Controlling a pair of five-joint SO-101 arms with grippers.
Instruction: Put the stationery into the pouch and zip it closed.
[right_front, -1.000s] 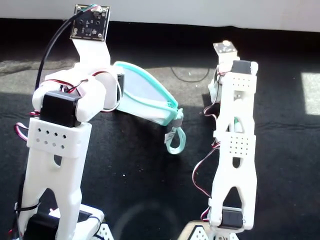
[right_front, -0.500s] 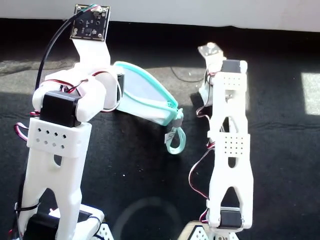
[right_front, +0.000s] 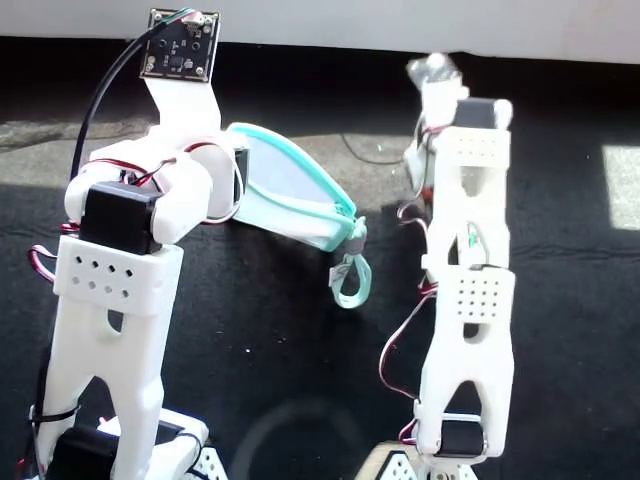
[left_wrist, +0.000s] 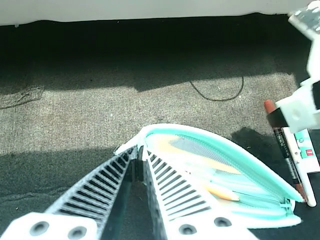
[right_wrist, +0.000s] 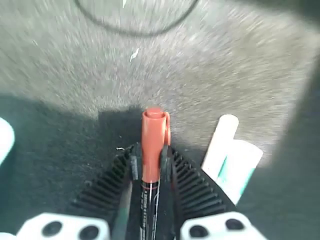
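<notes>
**Left arm.** My left pincer (left_wrist: 138, 156) is clenched on the rim of the pouch (left_wrist: 227, 167) and holds its mouth open and raised off the surface (right_front: 250, 330). Through the mouth I see a yellowish, pencil-like piece (left_wrist: 220, 190) already inside. The pouch's teal loop strap (right_front: 350, 281) hangs from the far corner, and the zip is not closed.

**Right arm.** My right pincer (right_wrist: 150, 159) is grasping a red-capped marker (right_wrist: 152, 131) by the cap. A white-and-teal item (right_wrist: 232, 161) lies on the surface just beside it, untouched.

**Change noted.** Over the last second my right arm swung briefly toward the pouch, then stretched farther out across the surface, so its wrist now sits farther from its base. The left arm and the pouch have not shifted.

**Finding.** I judge the marker pick-up to be made, or all but made. The wrist view is blurred, so I cannot confirm whether the marker has left the surface.

**Outstanding.**
- Carry the marker to the open mouth, which stands to the left of the right arm.
- Load the white-and-teal item after it.
- Close the zip.

**Risk.** The marker is held near one end and may tilt and catch the rim on entry.
</notes>
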